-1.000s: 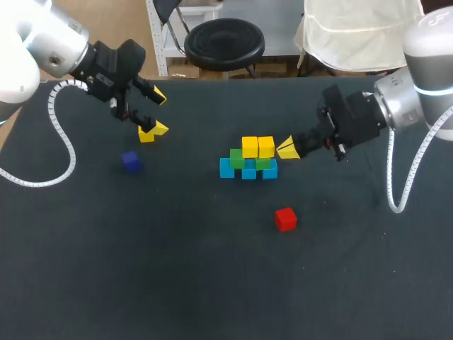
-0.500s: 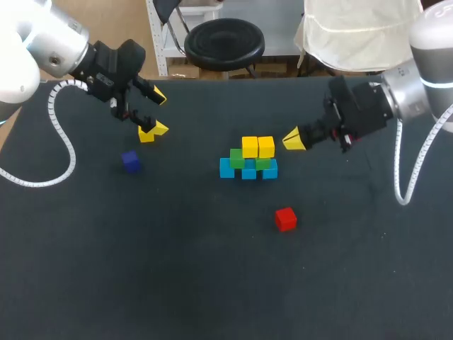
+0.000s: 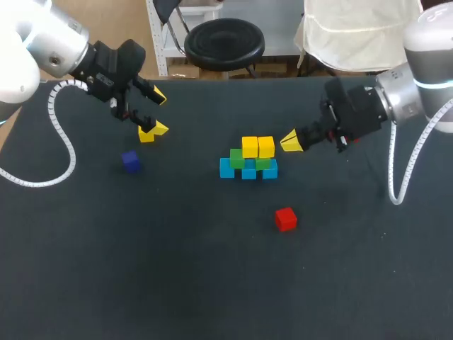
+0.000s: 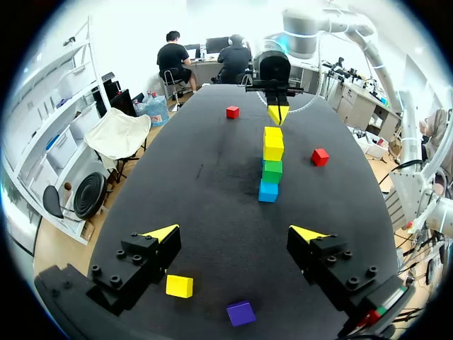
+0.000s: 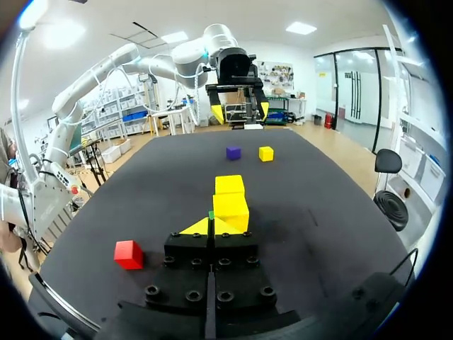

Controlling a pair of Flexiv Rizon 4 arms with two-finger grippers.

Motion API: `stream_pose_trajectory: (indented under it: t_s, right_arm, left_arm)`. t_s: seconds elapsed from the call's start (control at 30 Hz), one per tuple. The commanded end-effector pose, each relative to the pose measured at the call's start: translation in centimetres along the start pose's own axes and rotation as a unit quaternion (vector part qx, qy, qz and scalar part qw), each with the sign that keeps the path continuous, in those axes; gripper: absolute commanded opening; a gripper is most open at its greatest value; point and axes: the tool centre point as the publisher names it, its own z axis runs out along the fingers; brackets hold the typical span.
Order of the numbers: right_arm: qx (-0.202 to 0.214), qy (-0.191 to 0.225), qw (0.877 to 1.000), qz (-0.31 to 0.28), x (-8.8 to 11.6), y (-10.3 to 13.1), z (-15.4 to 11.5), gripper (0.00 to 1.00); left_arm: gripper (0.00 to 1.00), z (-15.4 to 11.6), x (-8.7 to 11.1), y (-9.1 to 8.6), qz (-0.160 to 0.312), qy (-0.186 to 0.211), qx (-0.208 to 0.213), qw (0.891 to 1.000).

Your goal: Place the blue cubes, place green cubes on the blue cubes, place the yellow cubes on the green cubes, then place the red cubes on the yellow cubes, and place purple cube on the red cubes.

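The stack [image 3: 249, 168] stands mid-table, yellows [image 3: 257, 146] on top; the red cube [image 3: 286, 219] lies near it. My right gripper [image 3: 291, 144], tips pressed together and empty, sits just beside the yellows: a careless sweep could topple them. My left gripper [image 3: 156, 114] is spread, well apart.

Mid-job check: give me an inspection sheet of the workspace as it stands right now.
Surface: black table, no damage seen.
Job's things: stack of three blue cubes, two green cubes and two yellow cubes. One red cube and a second red cube lie loose. The purple cube and a loose yellow cube lie near the left end effector.
Clutter: nothing seen.
Grippers: left end effector open, empty. Right end effector shut, empty, beside the stack, not touching it.
Cables: left coiled cable and right coiled cable hang over the table.
Surroundings: nothing seen reaching over the table.
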Motion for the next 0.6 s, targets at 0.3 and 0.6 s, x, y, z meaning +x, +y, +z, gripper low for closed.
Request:
stream_pose_trajectory:
  t_s: [0.3,0.6]
  right_arm:
    - [-0.009,-0.006,1.000,0.002,0.32,-0.41,0.66,0.00]
    - [-0.010,-0.009,1.000,0.004,0.37,0.10,1.02,0.00]
  left_arm:
    - [1.00,-0.01,-0.07,0.08,0.000,0.002,0.001,1.000]
    - [1.00,-0.01,-0.07,0.08,0.000,0.002,0.001,1.000]
